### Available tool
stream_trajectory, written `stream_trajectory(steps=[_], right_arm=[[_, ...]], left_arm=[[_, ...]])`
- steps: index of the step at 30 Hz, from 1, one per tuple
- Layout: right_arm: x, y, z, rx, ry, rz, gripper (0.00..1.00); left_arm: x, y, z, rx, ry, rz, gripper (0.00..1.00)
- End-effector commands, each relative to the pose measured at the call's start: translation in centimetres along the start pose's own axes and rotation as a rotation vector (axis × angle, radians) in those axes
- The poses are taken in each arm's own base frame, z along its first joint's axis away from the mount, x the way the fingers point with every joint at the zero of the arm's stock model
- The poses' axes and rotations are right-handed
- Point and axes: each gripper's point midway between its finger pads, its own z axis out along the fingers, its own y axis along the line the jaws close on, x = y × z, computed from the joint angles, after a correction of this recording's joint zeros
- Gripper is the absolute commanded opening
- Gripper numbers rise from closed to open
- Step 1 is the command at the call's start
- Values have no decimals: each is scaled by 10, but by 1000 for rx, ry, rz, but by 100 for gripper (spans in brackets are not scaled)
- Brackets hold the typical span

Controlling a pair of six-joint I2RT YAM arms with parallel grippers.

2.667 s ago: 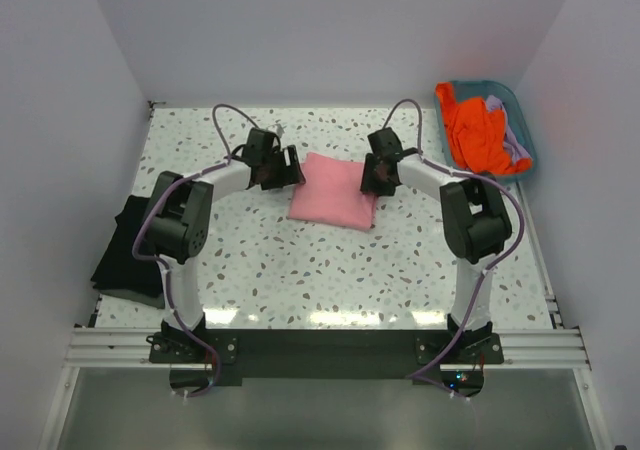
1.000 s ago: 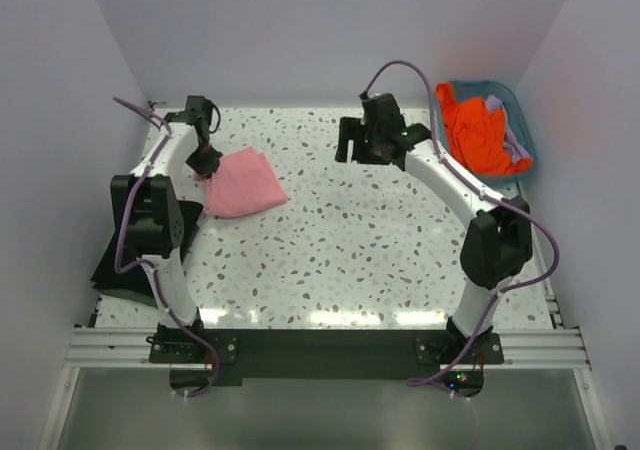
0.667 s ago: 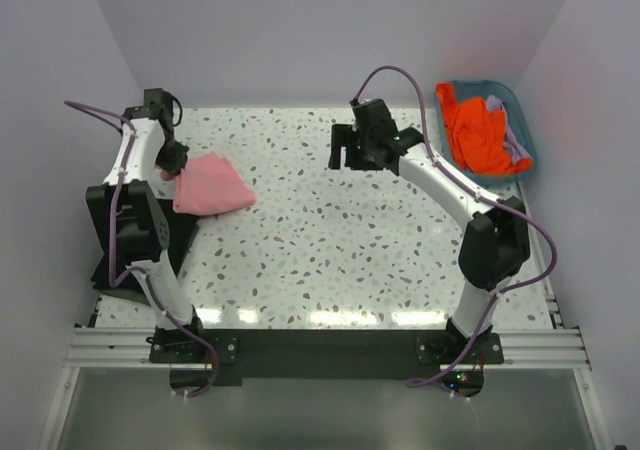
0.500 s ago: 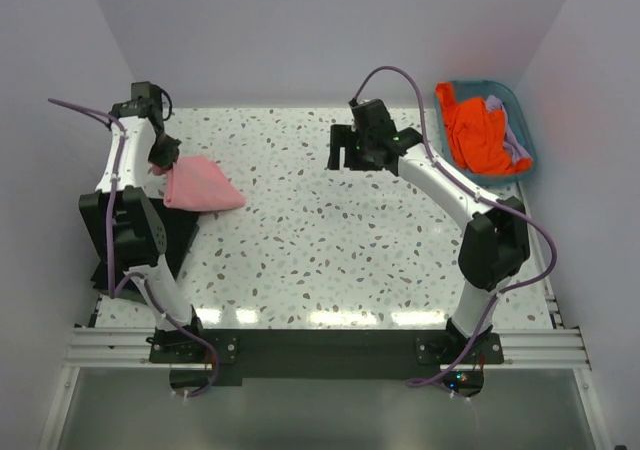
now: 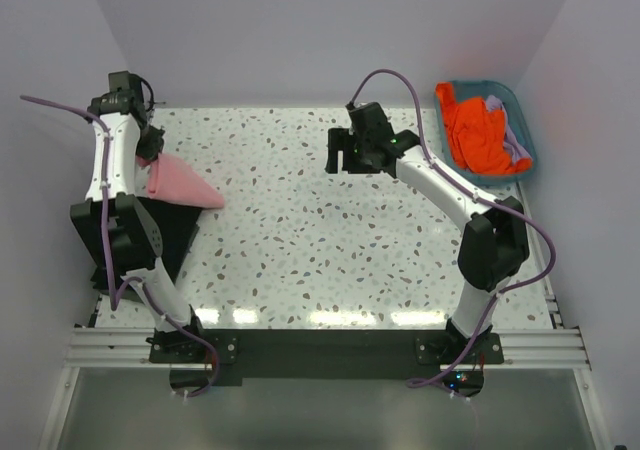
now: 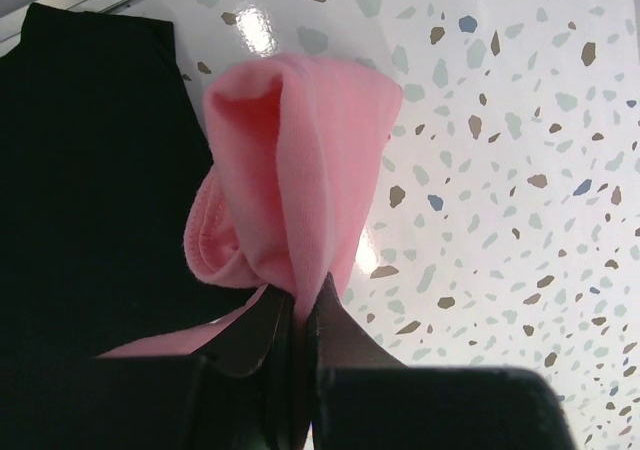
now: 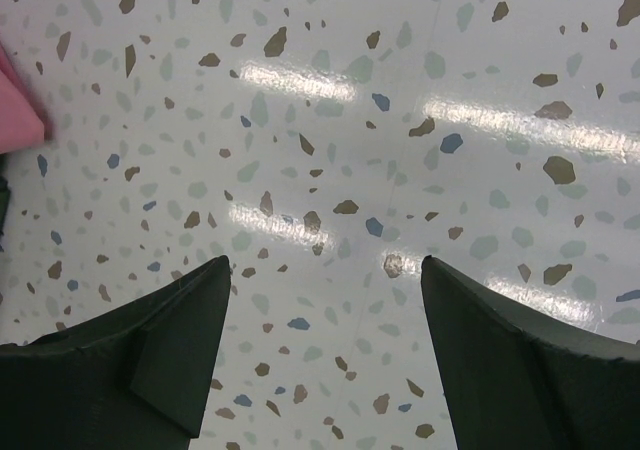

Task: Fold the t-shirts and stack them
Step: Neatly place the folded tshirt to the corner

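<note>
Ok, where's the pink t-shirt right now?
In the top view, the salmon-pink t-shirt is at the table's far left. It is pinched in the left gripper and held partly over the black t-shirt.

You can see fine, soft, matt knit cloth in the pink t-shirt (image 6: 310, 160), and duller cloth in the black t-shirt (image 6: 90, 170). Your table (image 7: 420, 190) is smooth, glossy speckled stone-look, showing glare; the basket (image 5: 510, 90) looks plastic.
</note>
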Motion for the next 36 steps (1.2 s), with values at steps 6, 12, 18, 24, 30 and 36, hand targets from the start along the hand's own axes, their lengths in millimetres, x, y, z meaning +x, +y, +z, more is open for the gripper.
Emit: stream_trajectory(steps=[6,12,18,24,30,36], right_arm=[[-7,6,-13,-22,-34,-4,80],[-10,6,-17,-20,-43,-8,80],[-11,5,-19,-19,-47,-7,80],[-11,6,-22,-19,-50,-8,79],[-8,7,-25,-20,-48,-9,79],[-1,9,-29,-27,-44,-11,79]], left_arm=[[-29,-4,-39,90,-62,-50,0],[-40,-6,-53,130,-89,-69,0],[-47,-3,-60,152,-99,-88,0],[-54,3,-67,160,-116,-100,0],[-53,15,-69,150,-115,-103,0],[-40,41,-62,99,-103,-113,0]])
